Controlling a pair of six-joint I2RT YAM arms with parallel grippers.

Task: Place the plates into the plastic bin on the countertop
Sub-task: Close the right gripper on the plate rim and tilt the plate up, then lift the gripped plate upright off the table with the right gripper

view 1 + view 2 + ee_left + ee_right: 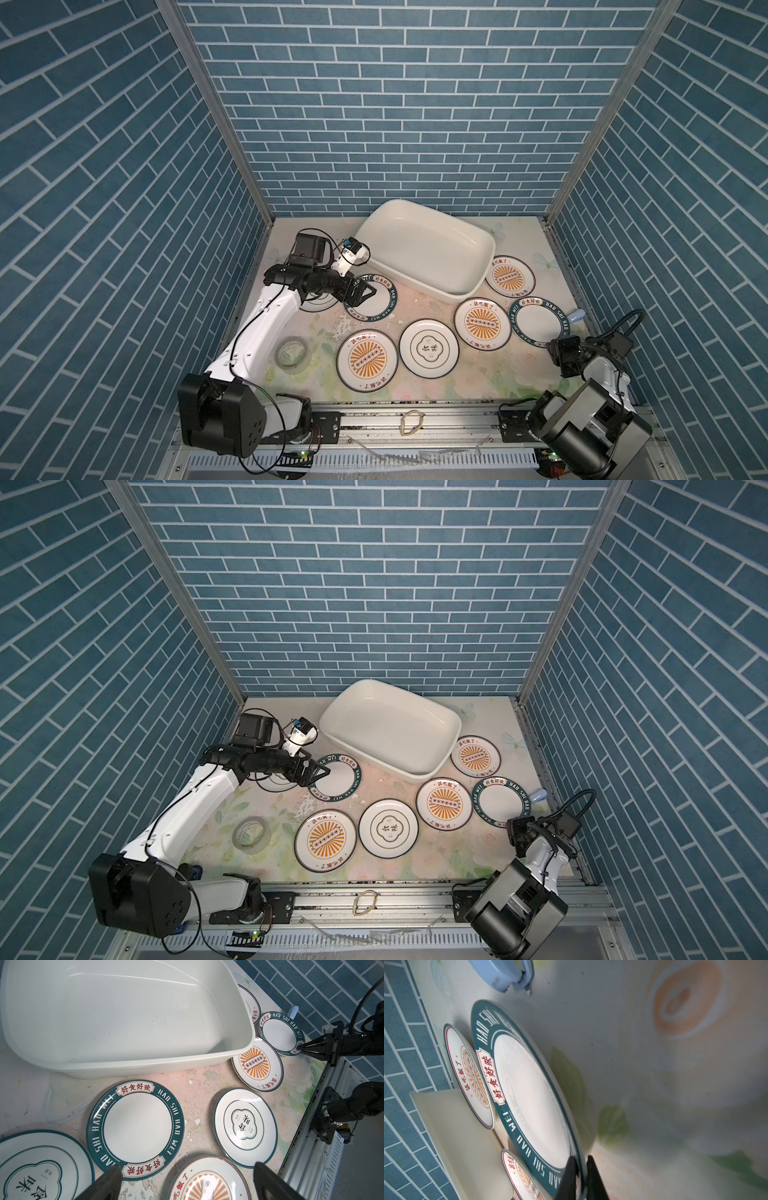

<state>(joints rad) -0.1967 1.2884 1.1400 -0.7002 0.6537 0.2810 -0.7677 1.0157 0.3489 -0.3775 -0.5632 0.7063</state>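
Plastic bin (424, 249) on desk (478, 386) rear, long axis slanting back-left to front-right; right green-rimmed plate (538, 322) lies front-right of it, near desk's right edge, its front rim clamped between right fingers (568, 1178); left fingers (104, 1184) spread wide above left green-rimmed plate (137, 1126), before bin's left end.

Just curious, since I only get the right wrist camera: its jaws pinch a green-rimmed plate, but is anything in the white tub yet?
Observer: No, the plastic bin is empty in both top views.
Operator: What is the other arm doing?
Observer: The left gripper, jaws wide open, hangs above a second green-rimmed plate, holding nothing.
Operator: Anything around besides plates?
Observer: A translucent tape roll lies on the countertop beside the left arm.
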